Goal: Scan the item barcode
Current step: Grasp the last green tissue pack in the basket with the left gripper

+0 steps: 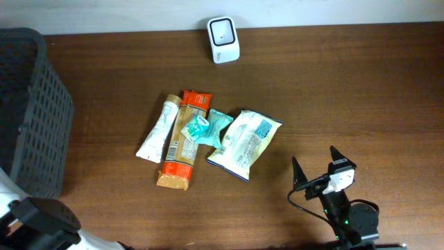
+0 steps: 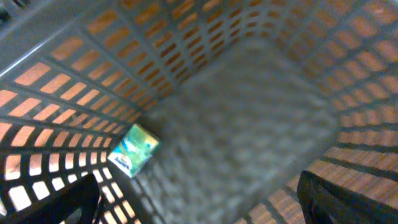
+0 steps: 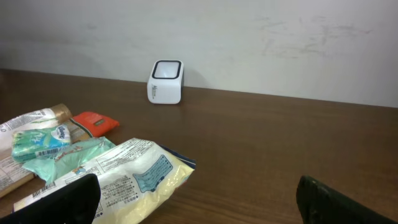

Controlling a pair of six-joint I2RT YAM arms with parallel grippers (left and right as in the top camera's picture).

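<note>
A dark grey slatted basket (image 1: 41,118) stands at the left edge of a brown wooden table (image 1: 361,90). A white wall (image 3: 280,50) runs along the top.

A dark wooden table (image 1: 347,83) stands against a plain white wall (image 3: 249,37).

Print on the snack packets (image 1: 244,142) is too small to read.

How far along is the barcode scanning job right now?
Apparently done: one green box in the basket. In hand: nothing; the left tool above it and the right tool are open. Left: tube, bar, teal pouch and snack bag on the table.
</note>
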